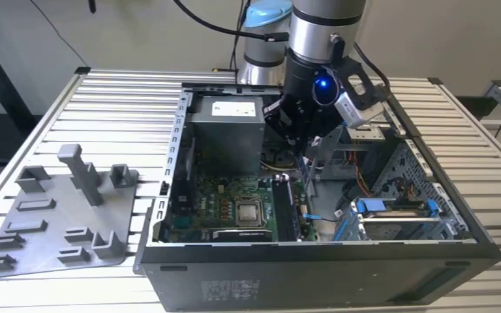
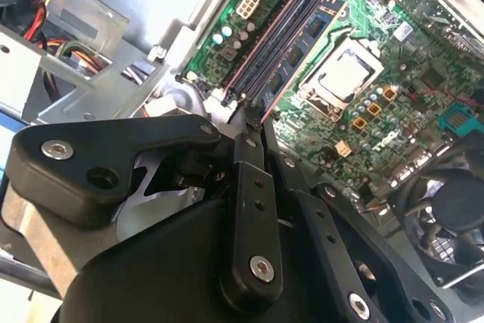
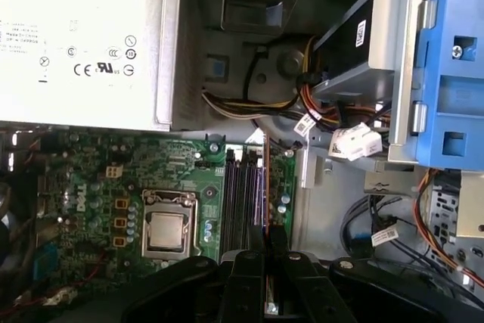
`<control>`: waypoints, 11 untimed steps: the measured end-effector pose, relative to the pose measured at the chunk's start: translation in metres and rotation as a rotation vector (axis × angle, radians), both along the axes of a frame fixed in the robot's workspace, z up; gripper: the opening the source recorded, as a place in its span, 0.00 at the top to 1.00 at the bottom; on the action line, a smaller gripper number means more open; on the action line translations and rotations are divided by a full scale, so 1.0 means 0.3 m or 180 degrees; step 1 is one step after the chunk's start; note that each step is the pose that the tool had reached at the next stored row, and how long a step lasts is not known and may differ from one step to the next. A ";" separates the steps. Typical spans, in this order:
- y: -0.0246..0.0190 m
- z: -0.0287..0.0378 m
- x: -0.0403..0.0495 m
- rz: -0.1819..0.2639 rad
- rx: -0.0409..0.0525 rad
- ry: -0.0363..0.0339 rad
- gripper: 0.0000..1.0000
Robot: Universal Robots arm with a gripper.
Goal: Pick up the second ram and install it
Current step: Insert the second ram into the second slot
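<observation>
A: Where is the gripper (image 1: 301, 151) seen?

B: Inside the open computer case (image 1: 338, 257), low over the memory slots (image 3: 243, 194) beside the CPU socket (image 3: 166, 230).

A: Finger state?

B: The fingers (image 2: 252, 120) are drawn together on a thin strip, the second ram (image 3: 265, 187), held on edge along the slots. Whether it is seated cannot be told.

Soft, even daylight fills the exterior view; the slatted table (image 1: 102, 98) is bright and pale, while the inside of the computer case (image 1: 320, 261) lies in shade. A blue lamp (image 1: 322, 83) glows on the arm above the case. In both wrist views the motherboard (image 3: 98, 187) is evenly lit and sharp, the black end effector (image 2: 253, 122) links nearest the lens dark and softly blurred.
</observation>
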State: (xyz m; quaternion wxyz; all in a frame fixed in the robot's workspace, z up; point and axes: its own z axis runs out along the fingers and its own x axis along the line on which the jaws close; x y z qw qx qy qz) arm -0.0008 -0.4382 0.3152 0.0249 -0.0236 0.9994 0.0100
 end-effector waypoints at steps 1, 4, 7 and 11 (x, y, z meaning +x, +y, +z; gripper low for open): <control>0.000 0.000 0.000 0.0000 0.0000 0.0000 0.86; 0.000 0.000 0.000 -0.0001 -0.0001 0.0000 0.86; 0.000 0.000 0.000 -0.0001 -0.0001 0.0000 0.86; 0.001 0.000 0.000 -0.0001 -0.0001 0.0000 0.86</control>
